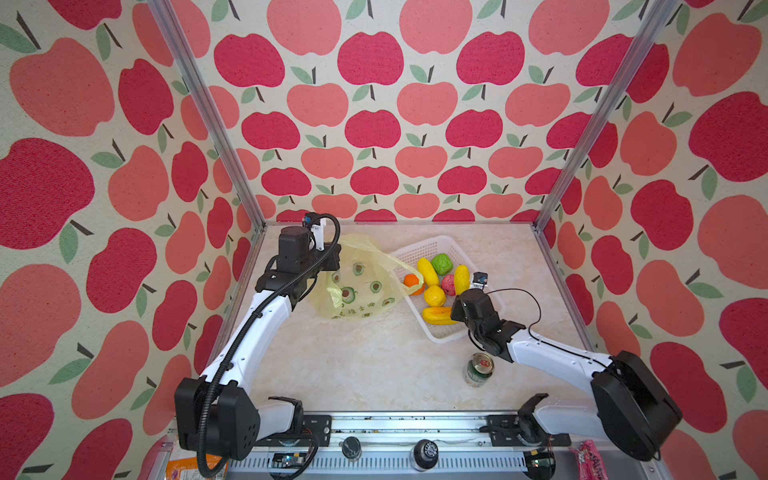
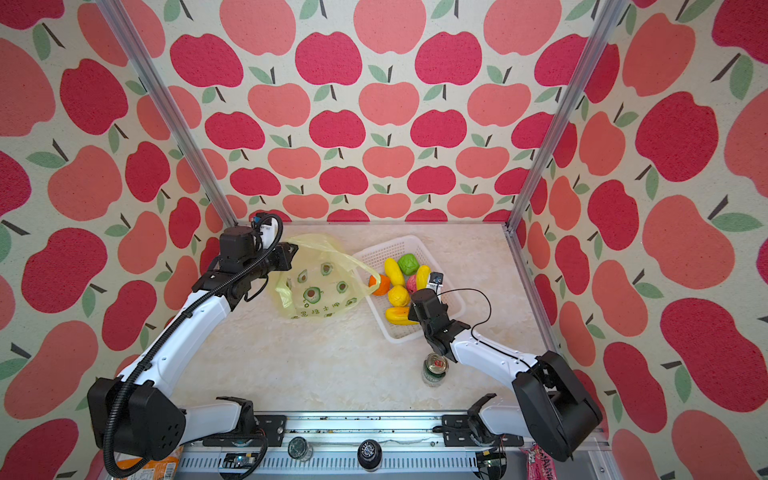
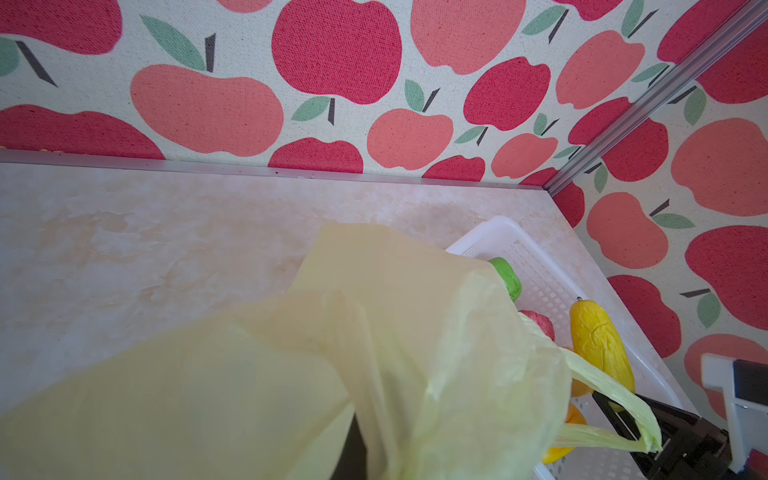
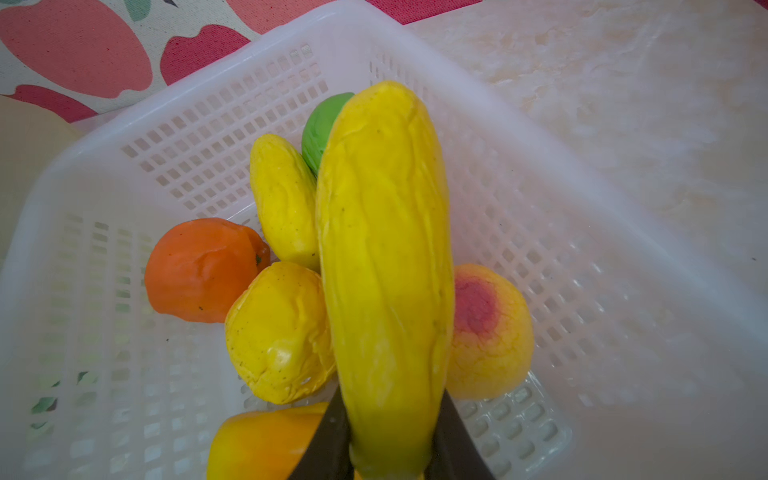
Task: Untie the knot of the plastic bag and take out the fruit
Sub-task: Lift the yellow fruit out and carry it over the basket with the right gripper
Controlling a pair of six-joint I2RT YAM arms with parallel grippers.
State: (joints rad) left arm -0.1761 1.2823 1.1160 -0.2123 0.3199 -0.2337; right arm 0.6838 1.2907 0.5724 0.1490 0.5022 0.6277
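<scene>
Yellow fruit [image 4: 382,249], clamped by the right gripper [image 4: 392,440], hangs above six others in the basket [image 4: 540,216]; released askew, it could roll off that pile. At the basket's 9 o'clock in both top views, the bag [image 1: 357,286] is held up by the clenched left gripper [image 1: 334,254], its green characters [image 1: 353,313] illegible, and thin film may slip free.

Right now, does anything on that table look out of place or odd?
Only the green drink can: it stands alone on the table, close beside the right arm, outside both the yellow bag and the white basket that holds fruit. Nothing looks spilled or broken.
</scene>
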